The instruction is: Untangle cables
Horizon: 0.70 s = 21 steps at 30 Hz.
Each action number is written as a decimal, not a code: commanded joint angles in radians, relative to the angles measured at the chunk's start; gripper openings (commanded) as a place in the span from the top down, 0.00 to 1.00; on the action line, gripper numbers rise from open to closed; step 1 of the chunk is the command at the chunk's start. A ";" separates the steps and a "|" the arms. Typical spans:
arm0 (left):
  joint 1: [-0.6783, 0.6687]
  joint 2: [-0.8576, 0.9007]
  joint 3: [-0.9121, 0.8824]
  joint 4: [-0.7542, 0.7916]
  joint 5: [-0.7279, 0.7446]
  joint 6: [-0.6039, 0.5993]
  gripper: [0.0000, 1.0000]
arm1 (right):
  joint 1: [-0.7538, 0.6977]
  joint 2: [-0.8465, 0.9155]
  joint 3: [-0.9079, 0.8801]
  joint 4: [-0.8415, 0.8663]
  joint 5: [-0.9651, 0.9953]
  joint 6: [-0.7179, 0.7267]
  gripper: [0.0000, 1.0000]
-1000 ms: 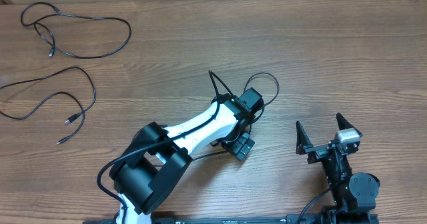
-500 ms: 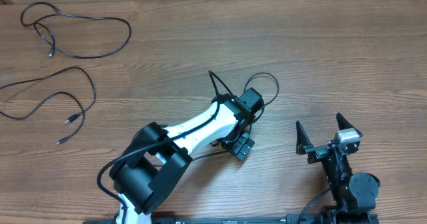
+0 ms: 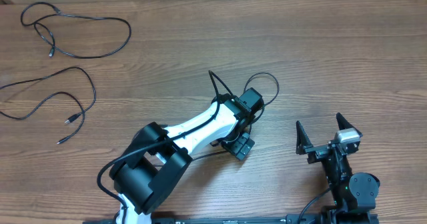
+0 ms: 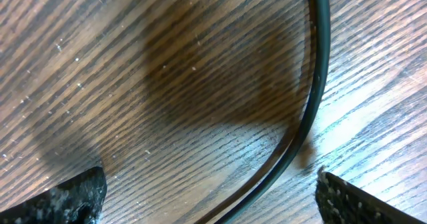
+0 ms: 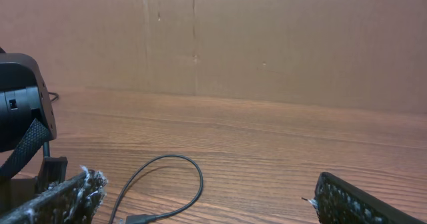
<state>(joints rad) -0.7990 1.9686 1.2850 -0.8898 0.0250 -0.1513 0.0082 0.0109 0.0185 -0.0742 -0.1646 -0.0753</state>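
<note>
Pickup is in hand: the left gripper [image 4: 213, 207], jaws wide and empty, straddles 1 cable [image 4: 320, 51] mid-table, the right gripper [image 3: 321, 134] sits open and empty, 2 other cables [image 3: 127, 31] lie separated far left; next the left should close squarely and draw this cord clear.

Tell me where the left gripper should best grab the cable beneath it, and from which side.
Grip the cable on the gently curved run lying between the left gripper's open fingers, coming straight down from above. It lies flat on the table, so the fingers should probably straddle it crosswise and close low.
</note>
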 commanded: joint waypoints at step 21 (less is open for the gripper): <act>-0.003 0.006 -0.006 0.005 0.001 -0.006 0.00 | 0.003 -0.008 -0.010 0.005 0.007 -0.001 0.00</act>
<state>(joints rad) -0.7990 1.9686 1.2850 -0.8894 0.0254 -0.1513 0.0082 0.0109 0.0185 -0.0742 -0.1650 -0.0750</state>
